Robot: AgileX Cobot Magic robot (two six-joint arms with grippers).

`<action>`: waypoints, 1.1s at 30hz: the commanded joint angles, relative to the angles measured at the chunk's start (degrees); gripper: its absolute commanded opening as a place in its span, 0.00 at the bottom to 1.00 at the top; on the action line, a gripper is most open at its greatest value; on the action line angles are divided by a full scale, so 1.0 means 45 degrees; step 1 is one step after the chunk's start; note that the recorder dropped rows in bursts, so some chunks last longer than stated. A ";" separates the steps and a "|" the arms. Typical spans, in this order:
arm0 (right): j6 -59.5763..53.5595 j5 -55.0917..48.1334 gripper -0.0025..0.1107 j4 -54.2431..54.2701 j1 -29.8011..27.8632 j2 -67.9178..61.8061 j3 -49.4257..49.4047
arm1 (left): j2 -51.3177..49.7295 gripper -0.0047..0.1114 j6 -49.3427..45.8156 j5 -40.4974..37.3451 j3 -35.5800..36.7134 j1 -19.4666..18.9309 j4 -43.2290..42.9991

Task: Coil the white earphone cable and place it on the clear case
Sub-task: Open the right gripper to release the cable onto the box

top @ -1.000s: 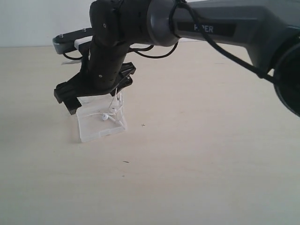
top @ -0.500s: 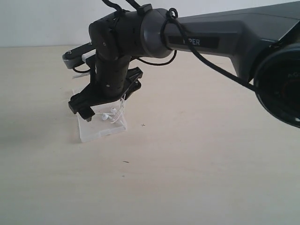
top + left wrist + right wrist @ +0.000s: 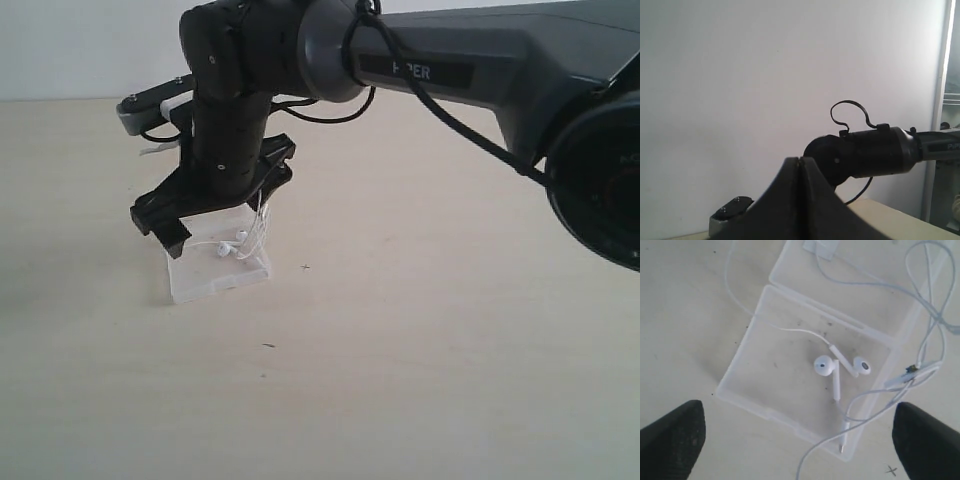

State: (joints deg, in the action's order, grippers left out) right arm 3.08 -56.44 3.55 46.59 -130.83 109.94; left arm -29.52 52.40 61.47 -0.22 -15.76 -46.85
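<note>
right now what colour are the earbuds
White earbuds, best seen in the right wrist view.

a robot lab bench, it seems. pale wood tabletop [image 3: 450, 380] against a plain white wall [image 3: 60, 50], a dark robot arm [image 3: 500, 70] above

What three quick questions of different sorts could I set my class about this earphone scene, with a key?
1. True or false: the thin white earphone cable has both small white earbuds lying on the flat transparent plastic case.
2. Which black gripper has its jaws apart?
A. the right gripper, above the case
B. the left gripper, raised towards the white wall
3. Short answer: besides the case, what does the loose length of the cable lie on?

Key
1. True.
2. A.
3. The pale wooden table.
</note>
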 commanded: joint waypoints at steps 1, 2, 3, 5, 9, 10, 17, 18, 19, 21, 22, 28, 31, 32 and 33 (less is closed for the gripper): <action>-0.0413 -0.0430 0.87 -0.0617 0.0253 -0.0374 0.0525 | 0.0047 0.04 0.0122 0.0086 0.0049 -0.0025 -0.0188; -0.0413 -0.0525 0.87 -0.1017 0.0368 -0.0448 0.0701 | 0.0047 0.04 0.0122 0.0086 0.0049 -0.0025 -0.0188; -0.0361 -0.0559 0.87 -0.1439 0.0513 -0.0570 0.0868 | 0.0047 0.04 0.0122 0.0086 0.0049 -0.0025 -0.0188; -0.0324 -0.0880 0.87 -0.2288 0.0772 -0.0737 0.1281 | 0.0047 0.04 0.0122 0.0086 0.0049 -0.0025 -0.0188; -0.0236 -0.2451 0.87 -0.4324 0.1163 -0.1183 0.1917 | 0.0047 0.04 0.0122 0.0086 0.0049 -0.0025 -0.0188; -0.0267 -0.2830 0.87 -0.4698 0.1189 -0.1283 0.1959 | 0.0047 0.04 0.0122 0.0086 0.0049 -0.0025 -0.0188; -0.0685 -0.3004 0.87 -0.5728 0.1263 -0.1467 0.2025 | 0.0047 0.04 0.0122 0.0086 0.0049 -0.0025 -0.0163; -0.0894 -0.3004 0.87 -0.5760 0.1344 -0.1467 0.2025 | 0.0047 0.04 0.0122 0.0086 0.0049 -0.0025 -0.0163; -0.1244 -0.3004 0.87 -0.5865 0.1381 -0.1467 0.2025 | 0.0047 0.04 0.0122 0.0086 0.0049 -0.0025 -0.0163; -0.2198 -0.3004 0.87 -0.6027 0.1549 -0.1467 0.2025 | 0.0047 0.04 0.0122 0.0086 0.0049 -0.0025 -0.0163; -0.2773 -0.3004 0.87 -0.6198 0.1657 -0.1467 0.2025 | 0.0047 0.04 0.0122 0.0086 0.0049 -0.0025 -0.0163; -0.3823 -0.3004 0.87 -0.7851 0.2504 -0.1467 0.2025 | 0.0047 0.04 0.0122 0.0086 0.0049 -0.0025 -0.0163; -0.3750 -0.3004 0.87 -0.8684 0.2679 -0.1467 0.2025 | 0.0047 0.04 0.0122 0.0086 0.0049 -0.0025 -0.0163; -0.3750 -0.3004 0.87 -0.8880 0.2679 -0.1467 0.2025 | 0.0047 0.04 0.0122 0.0086 0.0049 -0.0025 -0.0163; -0.3750 -0.3004 0.87 -0.8935 0.2679 -0.1467 0.2025 | 0.0047 0.04 0.0122 0.0086 0.0049 -0.0025 -0.0163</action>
State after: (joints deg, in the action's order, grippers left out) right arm -13.43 -70.02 -33.70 58.59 -137.57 118.49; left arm -29.52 52.51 61.47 -0.22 -15.76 -47.77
